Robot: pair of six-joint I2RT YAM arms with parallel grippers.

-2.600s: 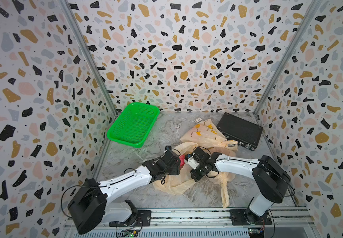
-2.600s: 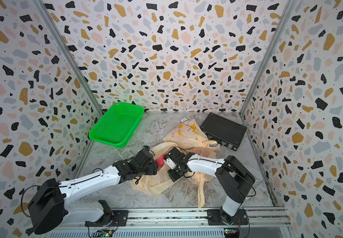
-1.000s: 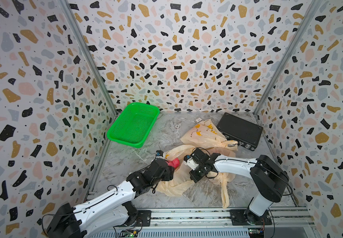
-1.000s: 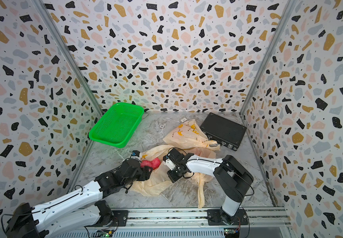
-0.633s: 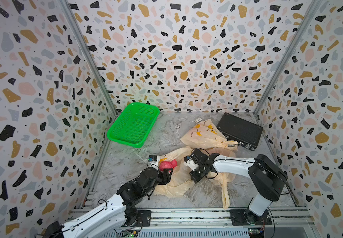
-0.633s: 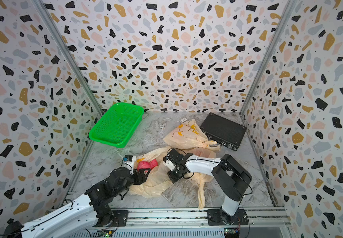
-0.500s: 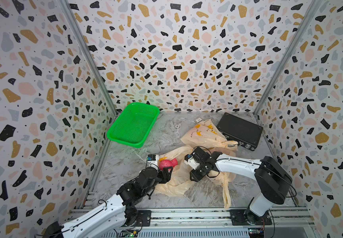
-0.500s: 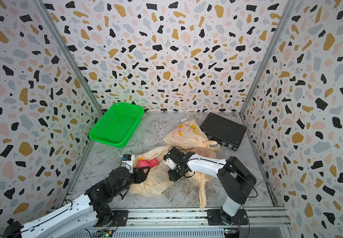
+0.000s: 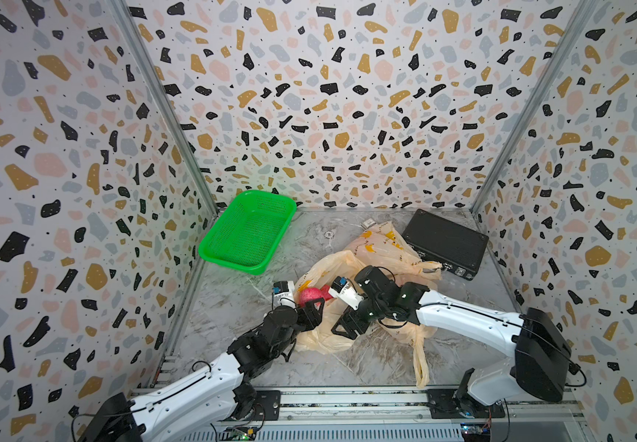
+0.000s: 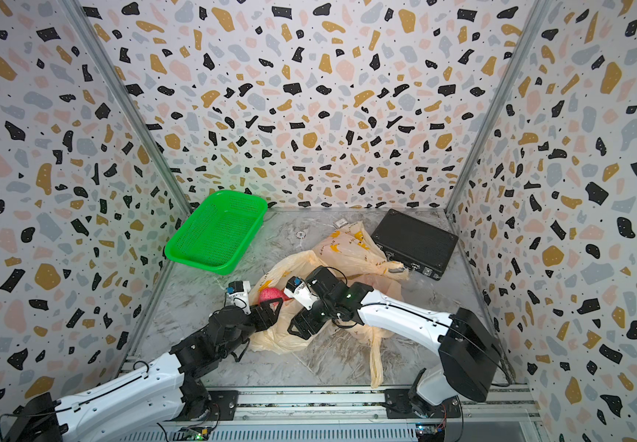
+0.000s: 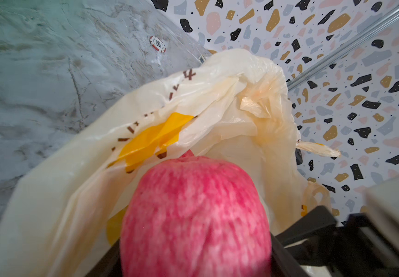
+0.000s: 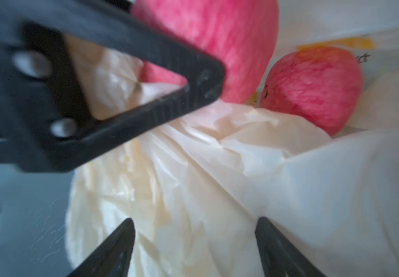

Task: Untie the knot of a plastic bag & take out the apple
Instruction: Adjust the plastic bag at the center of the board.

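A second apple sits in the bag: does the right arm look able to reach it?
Probably yes: the right tool is open, the second apple lies partly covered in the bag ahead; the left tool, with its held apple, crowds one side.

Both top views look steeply down from high above the front edge of the tabletop (image 9: 366, 367) toward the back wall (image 9: 347, 114). The wrist views sit very close, both catching the same apple (image 11: 193, 215) and the bag (image 12: 217, 179).
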